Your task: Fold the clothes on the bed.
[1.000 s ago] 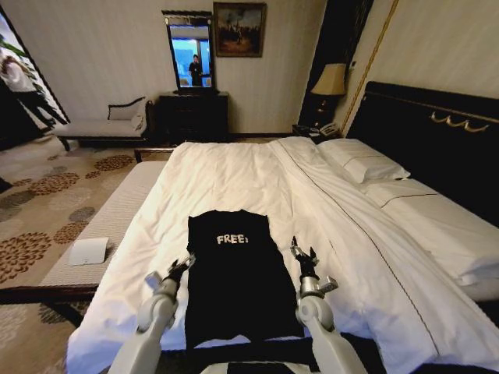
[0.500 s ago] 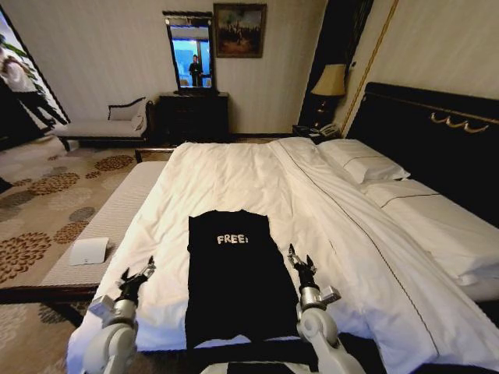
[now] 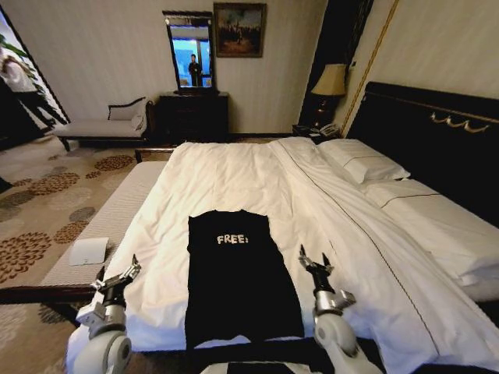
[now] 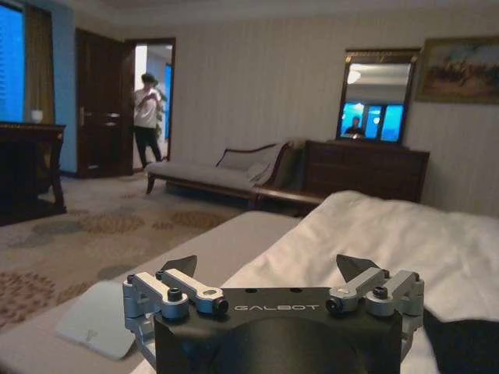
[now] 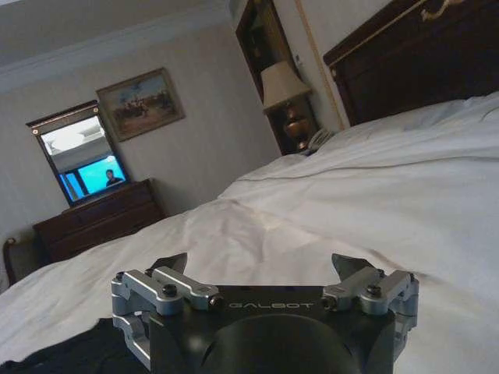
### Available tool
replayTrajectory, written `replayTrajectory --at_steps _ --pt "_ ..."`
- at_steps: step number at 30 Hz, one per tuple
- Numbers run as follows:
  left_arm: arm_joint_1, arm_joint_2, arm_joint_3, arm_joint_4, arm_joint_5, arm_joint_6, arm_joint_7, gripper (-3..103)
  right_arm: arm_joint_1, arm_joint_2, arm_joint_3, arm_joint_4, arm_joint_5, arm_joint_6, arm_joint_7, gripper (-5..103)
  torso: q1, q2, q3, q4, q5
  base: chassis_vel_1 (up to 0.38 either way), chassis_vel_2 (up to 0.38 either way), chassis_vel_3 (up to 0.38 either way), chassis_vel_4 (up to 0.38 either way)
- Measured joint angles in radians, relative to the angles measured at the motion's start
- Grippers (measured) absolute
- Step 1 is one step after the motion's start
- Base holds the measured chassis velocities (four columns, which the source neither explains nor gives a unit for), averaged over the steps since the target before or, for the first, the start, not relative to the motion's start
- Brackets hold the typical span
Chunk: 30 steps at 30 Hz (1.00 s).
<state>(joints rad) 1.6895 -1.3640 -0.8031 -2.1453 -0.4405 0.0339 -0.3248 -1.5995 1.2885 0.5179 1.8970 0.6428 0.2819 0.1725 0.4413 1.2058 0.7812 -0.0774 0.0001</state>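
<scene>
The black T-shirt [image 3: 240, 280] lay flat on the near side of the bed [image 3: 234, 179], already narrowed to a long strip, its white "FREE!" lettering [image 3: 231, 239] toward the dresser and its hem by the near edge. The left gripper [image 3: 123, 274] hung off the bed's left side, over the upholstered bench [image 3: 109, 222], well apart from the cloth, its fingers [image 4: 181, 266] spread wide and empty. The right gripper [image 3: 315, 263] hovered over the white duvet just beside the shirt's right edge, fingers [image 5: 173, 262] likewise apart, holding nothing. To my eye the lengthwise fold was what remained: both grippers would want to pinch matching corners at one end, catching only the shirt and not the bedding beneath, then carry it evenly so the edges met square.
</scene>
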Motion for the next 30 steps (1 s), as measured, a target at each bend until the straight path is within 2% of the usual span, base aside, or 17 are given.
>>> replayTrajectory --at_steps 2,5,9,11,13,14,15,16,18,19,21,24,25,26,27,30 --pt "-0.001 0.021 0.010 -0.015 0.003 -0.013 -0.002 100 -0.030 -0.009 0.044 -0.001 -0.020 0.028 -0.049 100 0.000 0.000 0.000 -0.0001 0.0001 0.000 0.000 0.000 0.000" --pt "0.004 0.001 0.023 -0.027 0.010 -0.009 -0.003 100 -0.022 -0.018 0.053 -0.002 -0.006 0.029 -0.054 100 0.000 0.000 0.000 -0.0002 -0.0004 0.000 0.000 0.000 0.000" --pt "0.035 -0.018 0.065 -0.074 -0.033 0.021 0.016 100 0.031 -0.042 0.034 -0.003 0.039 -0.001 -0.031 100 0.000 0.000 0.000 0.0004 0.0000 0.000 0.000 0.000 0.000" --pt "0.040 -0.040 0.097 -0.111 -0.078 0.047 0.057 100 0.117 -0.075 0.000 -0.031 0.106 -0.036 -0.009 100 0.000 0.000 0.000 0.0001 0.0004 0.000 0.000 0.000 0.000" --pt "0.023 -0.081 0.097 -0.123 -0.079 0.065 0.090 100 0.215 -0.125 -0.042 -0.074 0.206 -0.072 -0.005 100 0.000 0.000 0.000 0.0006 0.0003 0.000 0.000 0.000 0.000" --pt "0.023 -0.081 0.097 -0.123 -0.079 0.065 0.090 100 0.215 -0.125 -0.042 -0.074 0.206 -0.072 -0.005 100 0.000 0.000 0.000 0.0006 0.0003 0.000 0.000 0.000 0.000" --pt "0.017 -0.095 0.096 -0.122 -0.073 0.067 0.102 100 0.248 -0.147 -0.055 -0.095 0.245 -0.084 -0.012 100 0.000 0.000 0.000 0.0007 0.0002 0.000 0.000 0.000 0.000" --pt "0.010 -0.122 0.090 -0.114 -0.057 0.066 0.119 100 0.311 -0.189 -0.083 -0.140 0.314 -0.104 -0.038 100 0.000 0.000 0.000 0.0003 0.0000 0.000 0.000 0.000 0.000" --pt "0.017 -0.143 0.078 -0.104 -0.039 0.061 0.128 100 0.383 -0.231 -0.120 -0.195 0.394 -0.127 -0.075 100 0.000 0.000 0.000 0.0005 -0.0005 0.000 0.000 0.000 0.000" --pt "0.017 -0.143 0.078 -0.104 -0.039 0.061 0.128 100 0.383 -0.231 -0.120 -0.195 0.394 -0.127 -0.075 100 0.000 0.000 0.000 0.0005 -0.0005 0.000 0.000 0.000 0.000" --pt "0.032 -0.148 0.064 -0.101 -0.029 0.056 0.135 100 0.455 -0.263 -0.163 -0.264 0.460 -0.145 -0.120 100 0.000 0.000 0.000 0.0006 0.0000 0.000 0.000 0.000 0.000" --pt "0.036 -0.140 0.046 -0.098 -0.033 0.055 0.134 100 0.539 -0.275 -0.216 -0.368 0.491 -0.166 -0.186 100 0.000 0.000 0.000 0.0004 0.0002 0.000 0.000 0.000 0.000" --pt "0.036 -0.140 0.046 -0.098 -0.033 0.055 0.134 100 0.539 -0.275 -0.216 -0.368 0.491 -0.166 -0.186 100 0.000 0.000 0.000 0.0004 0.0002 0.000 0.000 0.000 0.000" --pt "0.034 -0.134 0.037 -0.094 -0.039 0.057 0.128 100 0.564 -0.273 -0.234 -0.391 0.519 -0.196 -0.205 100 0.000 0.000 0.000 0.0003 -0.0002 0.000 0.000 0.000 0.000" --pt "0.031 -0.129 0.029 -0.092 -0.044 0.058 0.123 100 0.589 -0.265 -0.257 -0.410 0.563 -0.227 -0.214 100 0.000 0.000 0.000 0.0000 -0.0005 0.000 0.000 0.000 0.000" --pt "0.030 -0.117 0.011 -0.086 -0.056 0.059 0.116 100 0.636 -0.225 -0.292 -0.451 0.622 -0.252 -0.229 100 0.000 0.000 0.000 0.0001 -0.0003 0.000 0.000 0.000 0.000"
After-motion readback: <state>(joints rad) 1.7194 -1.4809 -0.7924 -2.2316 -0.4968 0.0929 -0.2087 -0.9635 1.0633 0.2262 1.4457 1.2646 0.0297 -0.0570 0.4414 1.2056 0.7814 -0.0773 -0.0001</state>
